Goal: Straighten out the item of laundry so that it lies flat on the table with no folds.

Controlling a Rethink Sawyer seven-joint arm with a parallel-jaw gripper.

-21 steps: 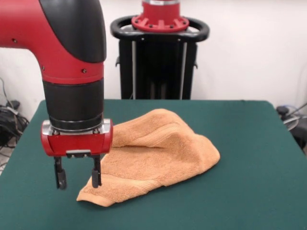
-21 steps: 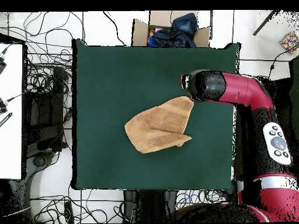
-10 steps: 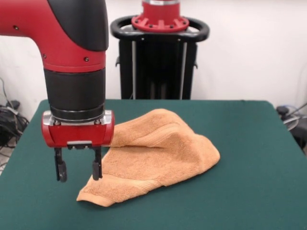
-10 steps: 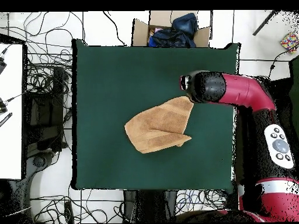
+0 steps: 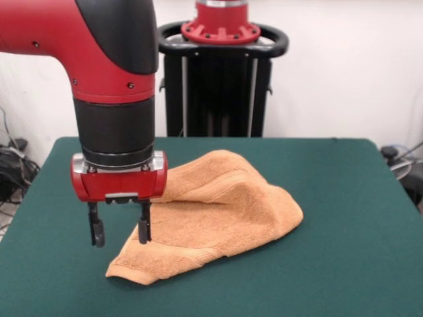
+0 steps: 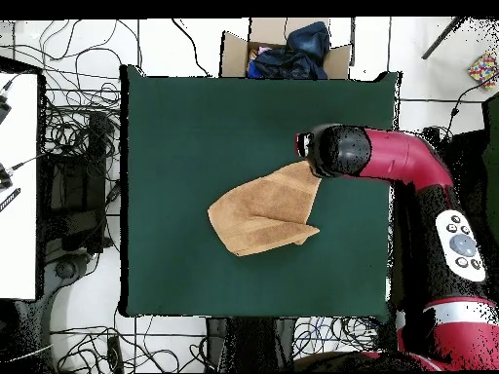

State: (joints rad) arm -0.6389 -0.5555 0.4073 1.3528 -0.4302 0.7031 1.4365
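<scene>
The item of laundry [image 5: 218, 214] is an orange-tan towel lying bunched and folded over itself near the middle of the green table [image 5: 344, 264]. Seen from above, the towel [image 6: 261, 210] forms a rough wedge with folded layers. My gripper [image 5: 121, 232] hangs open just above the towel's front-left corner, one finger [image 5: 143, 230] in front of the cloth and the other over bare table. Nothing is held between the fingers. From above, the arm's wrist [image 6: 336, 151] covers the gripper at the towel's upper right corner.
A cardboard box [image 6: 285, 49] with dark clothing stands beyond the table's far edge in the overhead view. Cables [image 6: 73, 146] lie on the floor to the left. The black pedestal frame [image 5: 218, 79] stands behind the table.
The gripper has shifted right, toward the towel; it stays open. The towel has not moved.
</scene>
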